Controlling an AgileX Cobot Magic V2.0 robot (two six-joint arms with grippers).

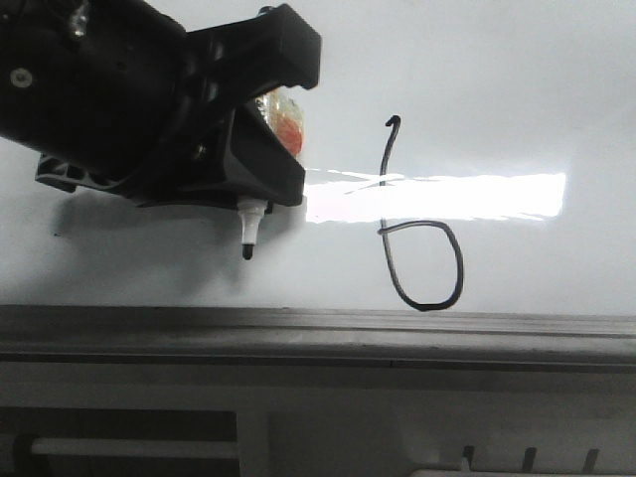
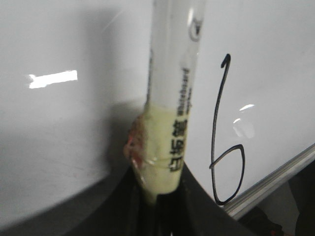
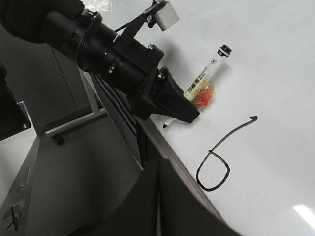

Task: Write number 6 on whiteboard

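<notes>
The left gripper [image 1: 260,149] covers most of the marker [image 1: 249,231] in the front view, leaving only its tip showing. Glare washes out part of the number 6 [image 1: 422,224]. The right gripper's [image 3: 158,206] jaws are cut off by the frame edge.

A hard white bar of glare lies across the whiteboard [image 1: 497,119] in the front view, washing out part of the number 6 [image 1: 422,224]; the left hand [image 1: 248,149] reads near-black; the left wrist view is soft, with a grey shadow.
</notes>
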